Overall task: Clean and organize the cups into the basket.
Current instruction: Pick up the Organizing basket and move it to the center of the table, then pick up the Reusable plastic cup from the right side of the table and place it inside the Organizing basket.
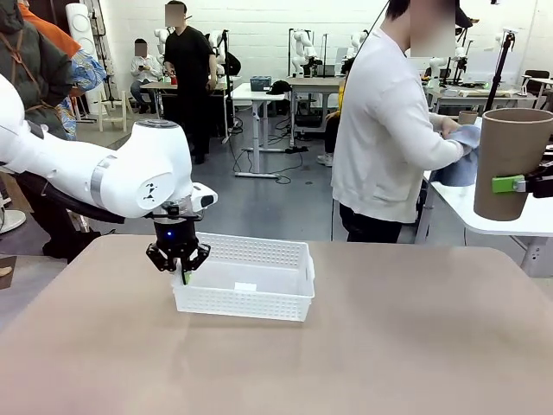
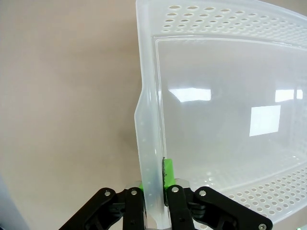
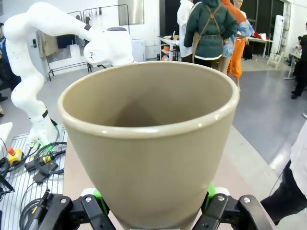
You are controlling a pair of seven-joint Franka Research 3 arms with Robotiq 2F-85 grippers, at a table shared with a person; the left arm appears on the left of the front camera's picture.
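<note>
- The basket stands on the table with nothing in it. The left wrist view shows its floor bare, so no cup is put away yet.
- The left gripper is clamped on the basket's left wall, one green pad inside the rim and the other finger outside. I judge that it is steadying the basket for cups to come.
- The right gripper grips a tan-brown cup, with a pad on each side of the lower body and the jaws wide around it.
- That cup is roughly upright with its mouth up. It is held in the air at the right edge of the front view, well apart from the basket.
- The person at the far side faces a side table with hands in a blue cloth. What is being wiped is hidden.
- A small tan shape just past the cloth may be another cup — too small to be sure.
- By my reckoning the task is near its start. One cup is in hand, and I cannot tell whether it is wiped.
- What is left, as I see it — carry this cup across, set it in the basket, then do the same for every other cup.
</note>
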